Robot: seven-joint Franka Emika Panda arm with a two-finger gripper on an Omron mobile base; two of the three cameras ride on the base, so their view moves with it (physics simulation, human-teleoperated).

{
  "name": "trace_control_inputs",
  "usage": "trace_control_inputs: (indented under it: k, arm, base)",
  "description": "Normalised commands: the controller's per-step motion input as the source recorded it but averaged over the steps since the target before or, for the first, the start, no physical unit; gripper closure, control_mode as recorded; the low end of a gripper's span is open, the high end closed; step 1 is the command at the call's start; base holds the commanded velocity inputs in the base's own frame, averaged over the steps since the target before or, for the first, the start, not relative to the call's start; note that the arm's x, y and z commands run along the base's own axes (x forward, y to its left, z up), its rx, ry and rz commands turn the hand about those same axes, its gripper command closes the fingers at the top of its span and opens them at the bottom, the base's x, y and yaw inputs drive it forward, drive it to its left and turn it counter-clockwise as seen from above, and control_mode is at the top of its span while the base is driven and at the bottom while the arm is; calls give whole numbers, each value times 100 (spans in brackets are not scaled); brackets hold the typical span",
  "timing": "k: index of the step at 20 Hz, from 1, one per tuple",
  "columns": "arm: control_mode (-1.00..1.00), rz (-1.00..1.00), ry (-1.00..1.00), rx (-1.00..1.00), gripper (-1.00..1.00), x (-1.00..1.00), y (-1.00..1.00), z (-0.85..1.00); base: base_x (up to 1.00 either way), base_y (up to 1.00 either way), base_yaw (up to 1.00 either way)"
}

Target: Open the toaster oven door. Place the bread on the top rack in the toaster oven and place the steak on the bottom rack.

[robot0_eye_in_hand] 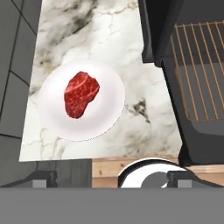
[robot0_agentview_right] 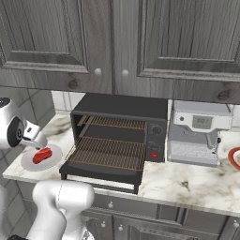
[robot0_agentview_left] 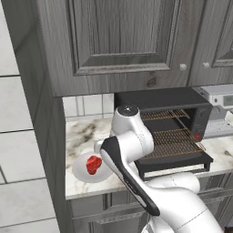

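1. The grey wood-panelled wall cabinets (robot0_agentview_right: 117, 42) span the top of both base views, and the white-and-grey marble counter (robot0_agentview_right: 187, 183) runs across the middle below them.
2. The black boxy toaster oven (robot0_agentview_right: 122, 107) sits centre frame in the right base view, with a silver-white coffee machine (robot0_agentview_right: 199, 133) just beside it on the right.
3. The flat black toaster oven door (robot0_agentview_right: 101, 174) is already down, lying level out front, so that step looks done.
4. Inside, the upper coppery-brown wire top rack (robot0_agentview_right: 115, 123) and the lower matching bottom rack (robot0_agentview_right: 108, 153) both sit bare; the lower one is pulled forward over the door.
5. The round white plate (robot0_eye_in_hand: 94, 120) sits left of centre in the hand view, well left of the oven, close to the counter's front edge.
6. The bright red, lumpy, marbled steak (robot0_eye_in_hand: 81, 94) lies on the plate, roughly in its middle, with a glossy and uneven surface.
7. The gripper (robot0_eye_in_hand: 111, 178) hangs above the plate at the bottom of the hand view; the fingertips stand wide apart with nothing between them.
8. Risks, as I judge them: the steak is off to the left of the line between the fingertips, so a straight descent could clip the plate and nudge it towards the edge. The slick, lumpy meat could also slip from a shallow pinch, and a carry to the right could catch the open door or the pulled-out rack.
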Motion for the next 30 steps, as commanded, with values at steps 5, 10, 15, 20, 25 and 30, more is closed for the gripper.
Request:
trace_control_inputs:
  k: [5, 10, 15, 20, 25, 30]
  arm:
    - [-100, -5, -1, 5, -100, 30, 21, -31]
    - [-100, -1, 0, 8, -100, 23, 19, -30]
    - [-100, 0, 0, 3, -100, 22, 16, -30]
    - [-100, -5, 5, 0, -100, 17, 22, -27]
    - [-100, -8, 10, 0, -100, 15, 14, -21]
    - [-100, -8, 12, 0, -100, 6, 8, -22]
  base:
    - [0, 0, 0]
    - [0, 0, 0]
    - [0, 0, 0]
    - [0, 0, 0]
    - [0, 0, 0]
    - [0, 0, 0]
